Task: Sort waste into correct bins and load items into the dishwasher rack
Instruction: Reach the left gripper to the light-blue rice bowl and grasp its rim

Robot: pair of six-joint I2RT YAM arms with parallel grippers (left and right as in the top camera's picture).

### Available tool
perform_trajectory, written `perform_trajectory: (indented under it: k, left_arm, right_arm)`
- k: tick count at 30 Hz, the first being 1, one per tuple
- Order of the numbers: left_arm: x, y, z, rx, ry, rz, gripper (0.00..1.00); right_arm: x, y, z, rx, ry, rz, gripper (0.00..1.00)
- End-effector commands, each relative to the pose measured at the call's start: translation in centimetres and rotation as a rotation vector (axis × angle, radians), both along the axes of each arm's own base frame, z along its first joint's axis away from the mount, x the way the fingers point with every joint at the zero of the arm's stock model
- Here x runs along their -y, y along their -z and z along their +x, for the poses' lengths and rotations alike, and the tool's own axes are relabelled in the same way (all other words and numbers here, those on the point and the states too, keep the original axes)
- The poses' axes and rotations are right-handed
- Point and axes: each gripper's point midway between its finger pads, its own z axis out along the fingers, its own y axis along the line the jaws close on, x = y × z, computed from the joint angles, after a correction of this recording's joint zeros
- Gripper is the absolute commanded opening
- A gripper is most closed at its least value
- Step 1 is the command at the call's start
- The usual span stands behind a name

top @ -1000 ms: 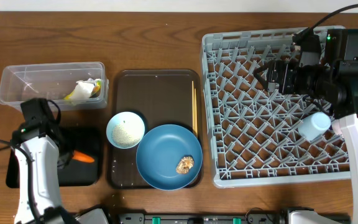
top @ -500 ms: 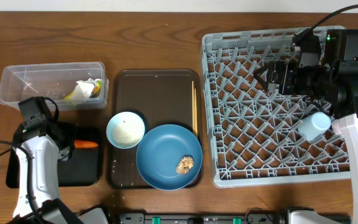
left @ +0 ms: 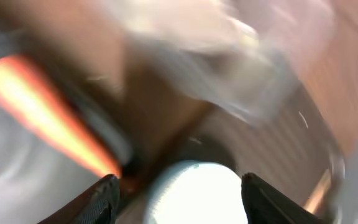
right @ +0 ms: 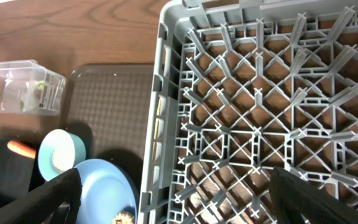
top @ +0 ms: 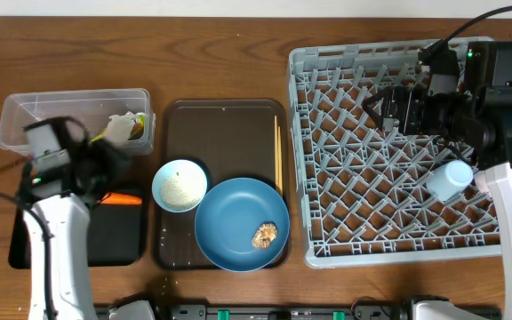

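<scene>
My left gripper (top: 112, 171) is open and empty, between the clear tub (top: 25, 124) and the black tray (top: 118, 236). The left wrist view is blurred; its jaws (left: 179, 200) point towards the pale blue bowl (left: 194, 193). An orange carrot (top: 122, 199) lies on the black tray. The wrapper and tissue (top: 123, 126) lie in the tub. The bowl (top: 180, 185) holds rice. The dark blue plate (top: 234, 218) carries a brown lump (top: 265, 235). My right gripper (top: 376, 111) is open and empty above the grey rack (top: 345, 204), which holds a light blue cup (top: 449, 178). The pink cup is partly in view.
The bowl, the plate and the chopsticks (top: 279, 156) sit on a dark brown serving tray (top: 225, 133). The right wrist view shows its open jaws (right: 179, 199) over the rack lattice (right: 260, 93), with the plate (right: 104, 193) and bowl (right: 61, 152) at its left.
My left arm has swung up from the black tray towards the tub and the bowl. The carrot has shifted towards the tray's far edge. The right arm has not moved.
</scene>
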Motion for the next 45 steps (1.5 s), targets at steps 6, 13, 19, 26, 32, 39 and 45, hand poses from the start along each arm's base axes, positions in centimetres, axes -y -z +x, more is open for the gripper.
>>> perform_trajectory:
  k: [6, 13, 19, 26, 32, 39, 45]
  left_arm:
    - [10.5, 1.2, 1.0, 0.044, 0.717, 0.194, 0.63]
    - [14.2, 5.6, 2.4, -0.028, 0.831, 0.229, 0.58]
    - [14.2, 9.1, 2.5, -0.128, 0.792, 0.205, 0.47]
    - [15.1, 10.6, 1.3, -0.208, 0.762, 0.163, 0.41]
    - [15.3, 11.1, 0.3, -0.263, 0.741, 0.196, 0.29]
    - [13.3, 12.0, -0.9, -0.342, 0.716, 0.307, 0.3]
    - [13.0, 11.6, 0.8, -0.28, 0.693, 0.354, 0.29]
  right_arm:
    - [-0.3, -0.4, 0.1, 0.021, -0.011, -0.003, 0.89]
    - [-0.3, -0.3, -0.1, 0.01, -0.012, -0.003, 0.89]
    - [-0.3, -0.2, -0.2, 0.001, -0.011, -0.003, 0.89]
    - [-0.3, -0.2, -0.2, 0.001, -0.011, -0.003, 0.89]
    - [-0.3, -0.2, -0.2, 0.0, -0.012, -0.003, 0.89]
    - [-0.3, -0.1, -0.3, -0.005, -0.012, -0.004, 0.89]
    - [-0.3, 0.0, -0.4, -0.008, -0.012, -0.004, 0.89]
